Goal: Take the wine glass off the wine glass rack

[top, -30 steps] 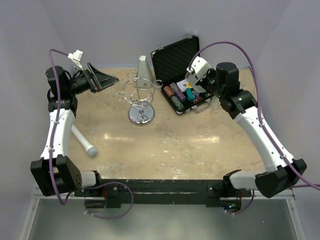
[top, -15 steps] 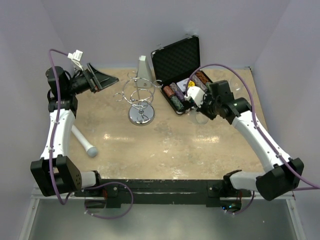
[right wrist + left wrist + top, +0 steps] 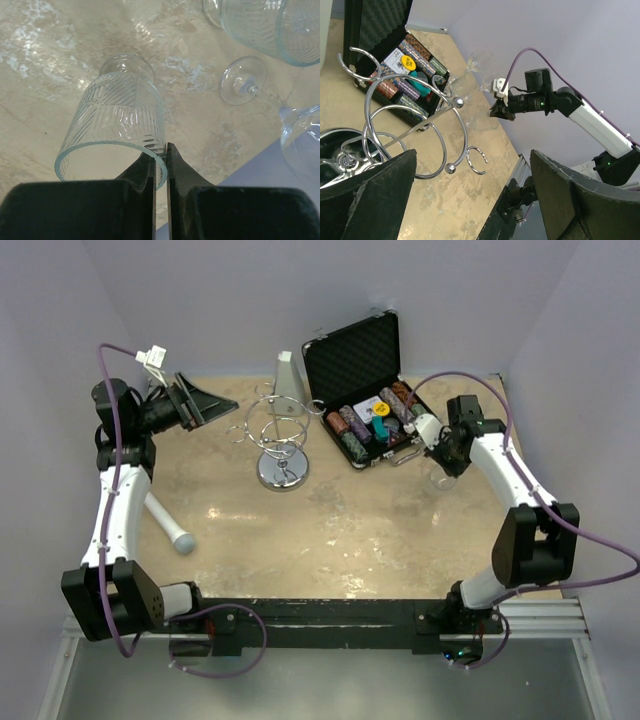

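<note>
A: Where is the wine glass (image 3: 117, 120) now?
B: Off the wine glass rack (image 3: 278, 435). My right gripper (image 3: 160, 155) pinches its rim, one finger inside, one outside. Its long axis runs straight ahead of the fingers, foot twd the table (image 3: 50, 50).
A: And the left gripper (image 3: 205, 400)?
B: Wide open, empty, just beside the rack, well apart from the glass. So I think the right arm does the set-down.

The top camera looked down from behind my bases over the whole table (image 3: 350, 530). My left wrist camera faced across the wine glass rack (image 3: 402, 131), which both views shared; my right wrist camera hung close above the wine glass (image 3: 117, 125).
</note>
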